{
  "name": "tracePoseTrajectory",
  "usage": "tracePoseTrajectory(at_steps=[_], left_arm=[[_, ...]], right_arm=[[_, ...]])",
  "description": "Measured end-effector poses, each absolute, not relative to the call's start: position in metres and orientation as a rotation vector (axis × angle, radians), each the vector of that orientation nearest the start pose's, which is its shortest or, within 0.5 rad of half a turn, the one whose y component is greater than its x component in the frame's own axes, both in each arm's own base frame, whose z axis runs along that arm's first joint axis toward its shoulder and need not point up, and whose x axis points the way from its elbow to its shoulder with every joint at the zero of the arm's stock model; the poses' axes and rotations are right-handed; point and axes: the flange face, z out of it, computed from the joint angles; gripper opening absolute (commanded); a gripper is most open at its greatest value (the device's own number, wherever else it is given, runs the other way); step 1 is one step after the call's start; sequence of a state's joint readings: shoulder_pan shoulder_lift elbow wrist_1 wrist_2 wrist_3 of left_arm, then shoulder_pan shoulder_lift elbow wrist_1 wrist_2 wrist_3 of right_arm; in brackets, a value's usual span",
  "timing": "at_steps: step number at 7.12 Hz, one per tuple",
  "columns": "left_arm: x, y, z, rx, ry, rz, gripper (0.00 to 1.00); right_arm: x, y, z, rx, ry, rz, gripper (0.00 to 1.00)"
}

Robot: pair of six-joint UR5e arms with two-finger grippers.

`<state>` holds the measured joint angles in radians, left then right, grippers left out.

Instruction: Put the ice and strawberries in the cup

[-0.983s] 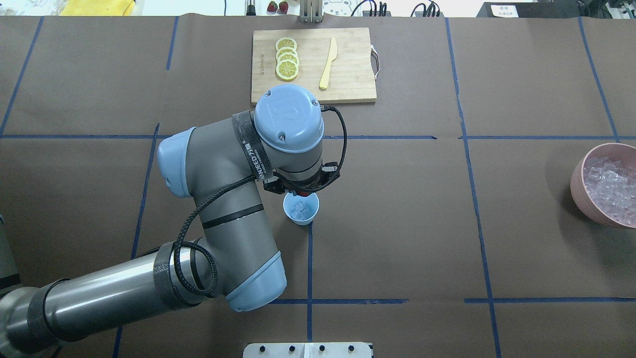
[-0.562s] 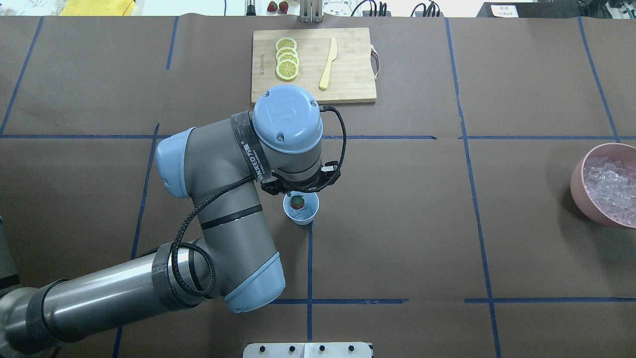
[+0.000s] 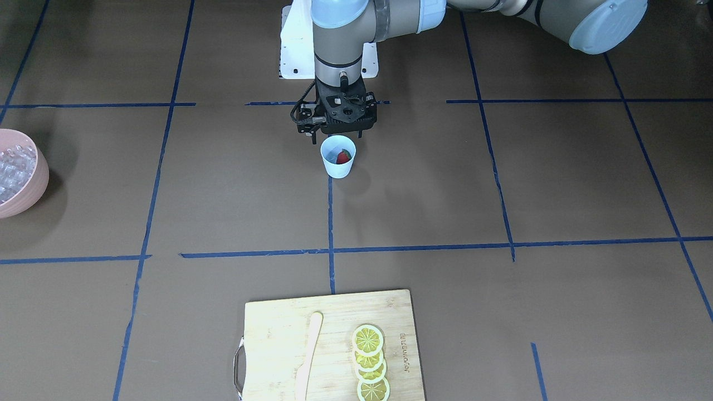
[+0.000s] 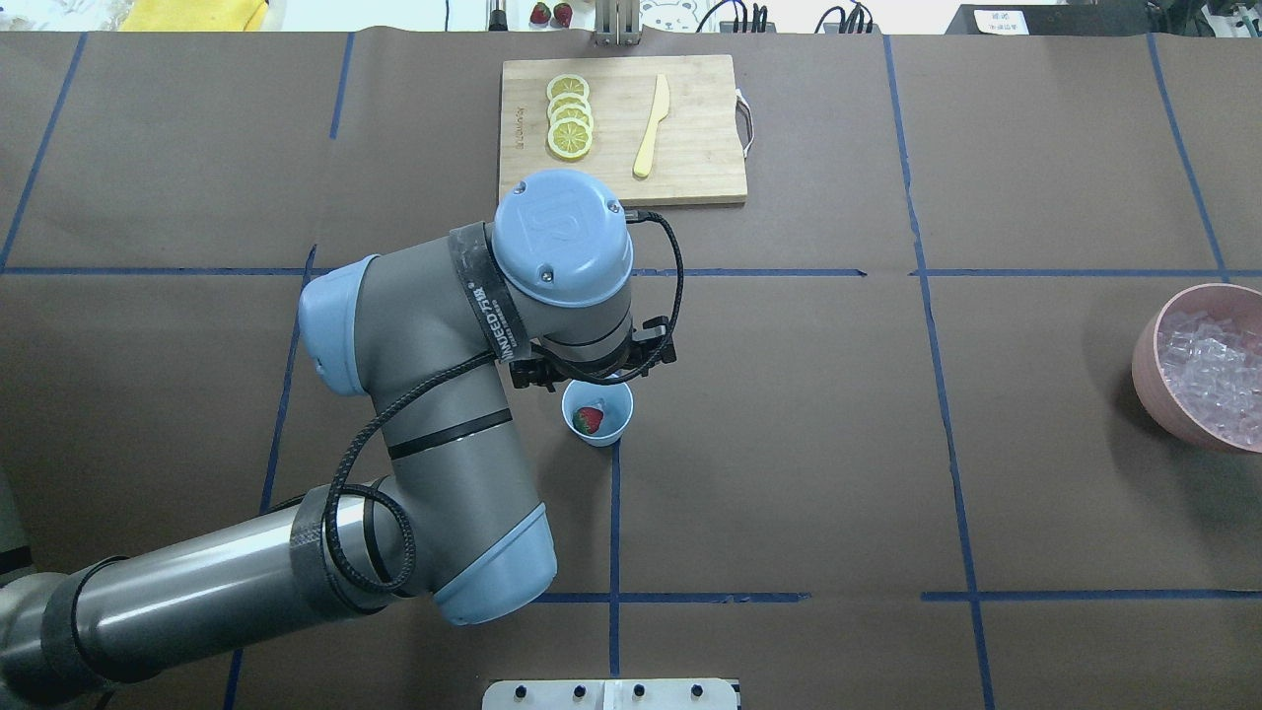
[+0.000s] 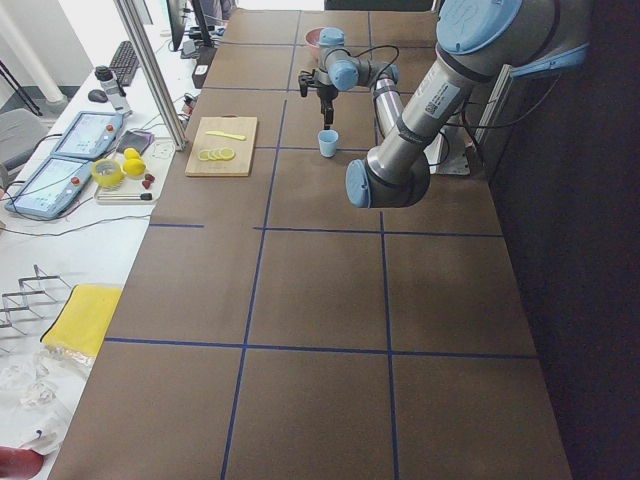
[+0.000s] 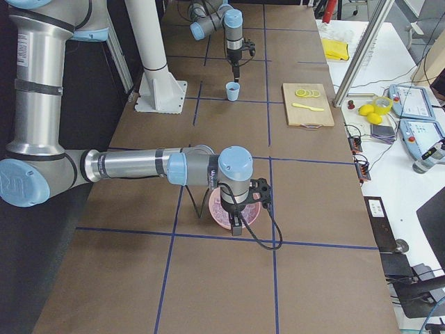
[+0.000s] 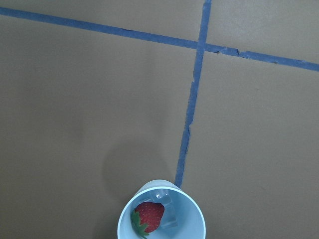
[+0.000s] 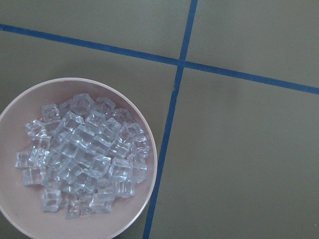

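The pale blue cup (image 3: pixel 338 164) stands on the brown table on a blue tape line. Inside it the red strawberry (image 7: pixel 149 215) lies on top of clear ice (image 7: pixel 168 203); the berry (image 4: pixel 589 420) also shows from overhead. My left gripper (image 3: pixel 335 135) hangs just above the cup's rim on the robot's side, open and empty. More ice (image 8: pixel 84 154) fills the pink bowl (image 8: pixel 144 149). My right gripper (image 6: pixel 235 227) hovers over that bowl, but I cannot tell whether it is open or shut.
A wooden cutting board (image 4: pixel 690 148) with lemon slices (image 4: pixel 570 116) and a pale knife (image 4: pixel 651 126) lies beyond the cup. The pink bowl (image 4: pixel 1149 360) sits at the top view's right edge. A white base plate (image 3: pixel 289 55) is behind the left gripper.
The strawberry left the left gripper and dropped into the cup, where it now lies on the ice. The left arm shifted slightly left.
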<state>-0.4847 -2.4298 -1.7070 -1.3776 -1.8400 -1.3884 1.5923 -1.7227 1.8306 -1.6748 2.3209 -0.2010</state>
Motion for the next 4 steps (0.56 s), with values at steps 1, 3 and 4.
tracePoseTrajectory(at_steps=[1,3,4], left_arm=[[0.530,-0.402,0.121,0.040,0.837,-0.136,1.00],[0.468,-0.411,0.172,0.123,0.810,-0.003,1.00],[0.431,-0.430,0.197,0.146,0.793,0.064,1.00]], right_arm=[[0.075,-0.424,0.613,0.088,-0.746,-0.173,0.99],[0.074,-0.424,0.612,0.089,-0.746,-0.175,0.99],[0.074,-0.424,0.613,0.088,-0.746,-0.174,0.99]])
